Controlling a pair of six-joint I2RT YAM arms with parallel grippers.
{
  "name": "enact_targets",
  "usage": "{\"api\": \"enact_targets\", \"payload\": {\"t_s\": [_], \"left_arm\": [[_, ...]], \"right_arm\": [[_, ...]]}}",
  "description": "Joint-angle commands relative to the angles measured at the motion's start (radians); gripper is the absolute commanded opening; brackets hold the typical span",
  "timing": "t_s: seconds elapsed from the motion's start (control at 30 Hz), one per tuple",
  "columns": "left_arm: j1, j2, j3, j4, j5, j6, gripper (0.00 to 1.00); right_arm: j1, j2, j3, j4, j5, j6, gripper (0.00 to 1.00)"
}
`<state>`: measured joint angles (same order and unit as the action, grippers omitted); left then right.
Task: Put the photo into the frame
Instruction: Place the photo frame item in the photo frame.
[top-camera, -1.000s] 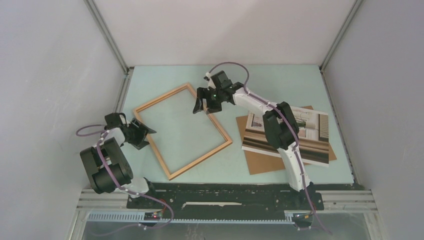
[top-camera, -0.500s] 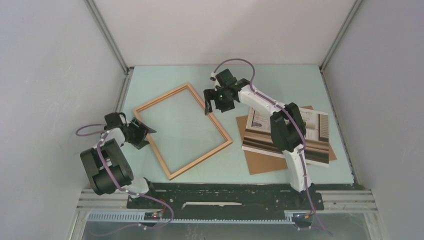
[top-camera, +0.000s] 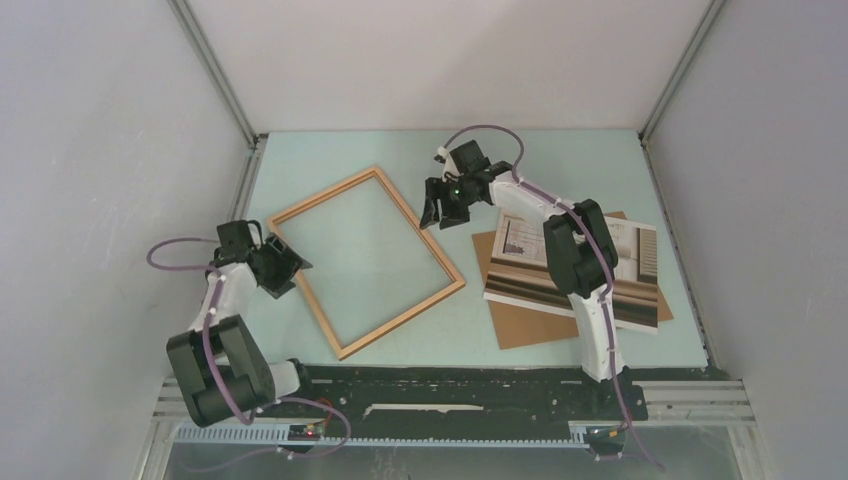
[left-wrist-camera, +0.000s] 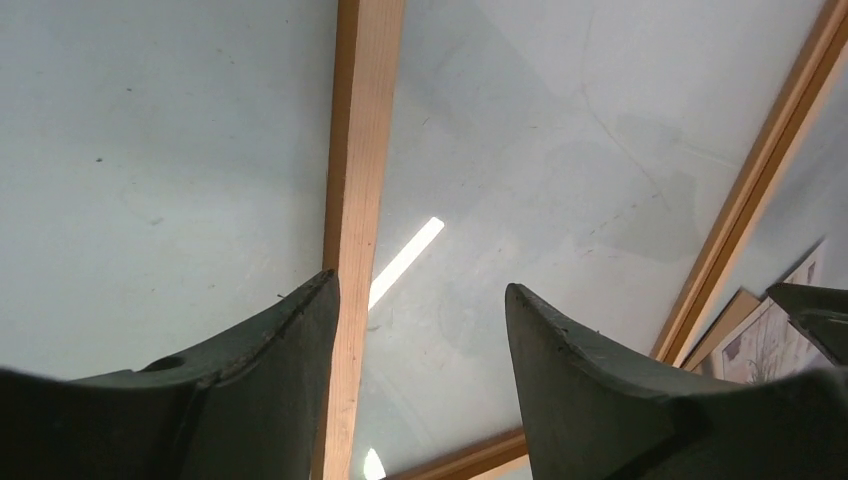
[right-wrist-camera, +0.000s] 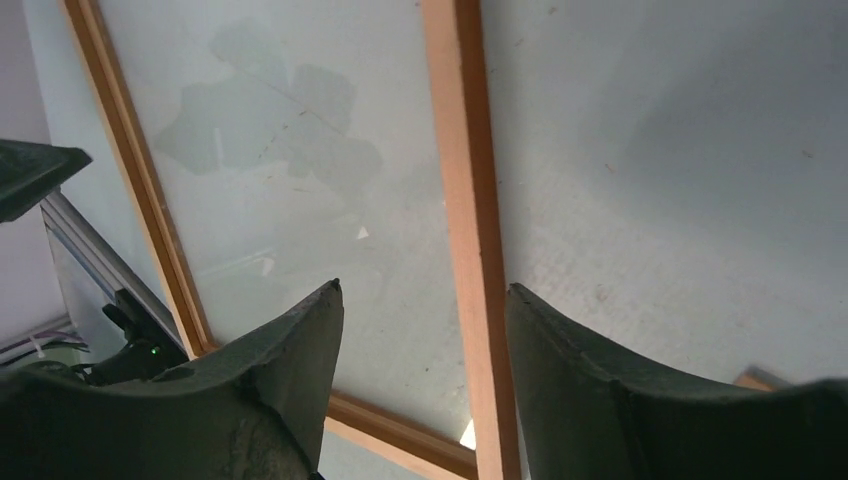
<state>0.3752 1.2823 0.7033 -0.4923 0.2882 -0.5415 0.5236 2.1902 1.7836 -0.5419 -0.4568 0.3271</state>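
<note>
Drawn back rightward, right pincer (top-camera: 436, 215) apart over frame (top-camera: 401, 319) rail, left pincer (top-camera: 293, 275) apart beside frame corner

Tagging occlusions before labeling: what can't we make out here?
- Top view: the right arm covers a strip of the photo; its picture is too small to read.
- Left wrist view: the left gripper hides the frame rail beneath it; contact unclear.
- Right wrist view: the right gripper likewise; the photo is out of view.
</note>
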Motion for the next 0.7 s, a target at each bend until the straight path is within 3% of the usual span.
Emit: {"api": "enact_targets", "payload": {"t_s": [0.0, 0.2, 0.47, 0.67], "left_arm": [[-0.009, -0.087, -0.014, -0.031, -0.073, -0.009, 0.68], [-0.010, -0.063, -0.026, -0.048, -0.054, 0.003, 0.69], [-0.013, -0.069, -0.074, 0.009, -0.040, -0.061, 0.65], [-0.117, -0.220, -0.038, -0.015, -0.123, -0.051, 0.80]], "right_arm": [[-0.019, 0.016, 0.019, -0.014, -0.051, 0.007, 0.67], [-0.015, -0.051, -0.019, -0.060, -0.050, -0.090, 0.66], [-0.033, -0.092, -0.066, 0.017, -0.050, -0.029, 0.63], [-0.073, -0.262, -0.203, 0.095, -0.049, 0.008, 0.82]]}}
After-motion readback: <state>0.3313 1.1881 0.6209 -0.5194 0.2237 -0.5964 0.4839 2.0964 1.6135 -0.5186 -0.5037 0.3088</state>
